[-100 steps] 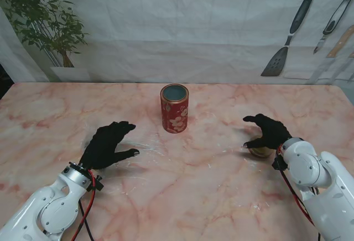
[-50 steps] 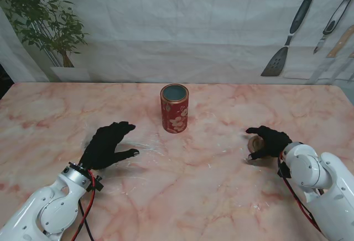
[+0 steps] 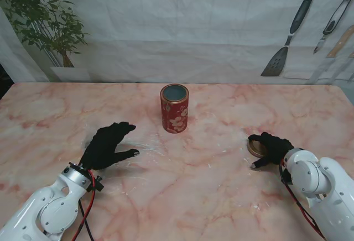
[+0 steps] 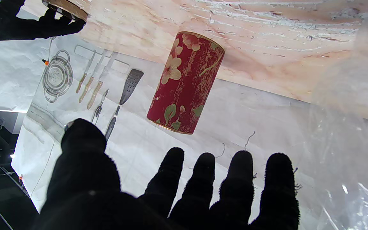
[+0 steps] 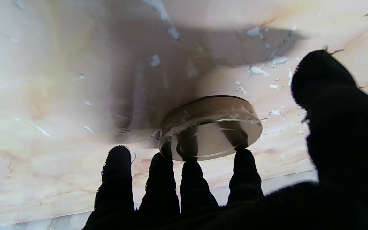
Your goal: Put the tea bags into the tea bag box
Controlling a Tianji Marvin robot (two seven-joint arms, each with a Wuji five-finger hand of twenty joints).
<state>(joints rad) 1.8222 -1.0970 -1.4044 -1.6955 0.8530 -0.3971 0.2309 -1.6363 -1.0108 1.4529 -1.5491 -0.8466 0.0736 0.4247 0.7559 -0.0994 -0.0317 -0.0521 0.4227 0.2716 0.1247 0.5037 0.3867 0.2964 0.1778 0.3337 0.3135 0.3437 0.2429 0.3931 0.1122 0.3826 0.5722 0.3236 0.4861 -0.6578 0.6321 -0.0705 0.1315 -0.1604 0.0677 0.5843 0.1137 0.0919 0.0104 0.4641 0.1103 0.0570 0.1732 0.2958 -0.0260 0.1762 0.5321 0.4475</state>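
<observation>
Lid off, tin open, no tea bag in it that you can see.

Nearest you on the right, your right hand [image 3: 272,148] lies low on the counter [image 3: 210,174], fingers [image 5: 161,179] loosely curled, tips touching the rim of the gold lid [image 3: 256,146] but not gripping it. On the left, your left hand [image 3: 106,144] hovers spread, holding nothing, with clear plastic film [image 4: 356,127] just beside it, contents too blurred to name. Farther off, at centre, the red tea bag box [image 3: 175,108] stands upright, mouth uncovered. Opening looks finished; I'd say every insertion is left to do.
</observation>
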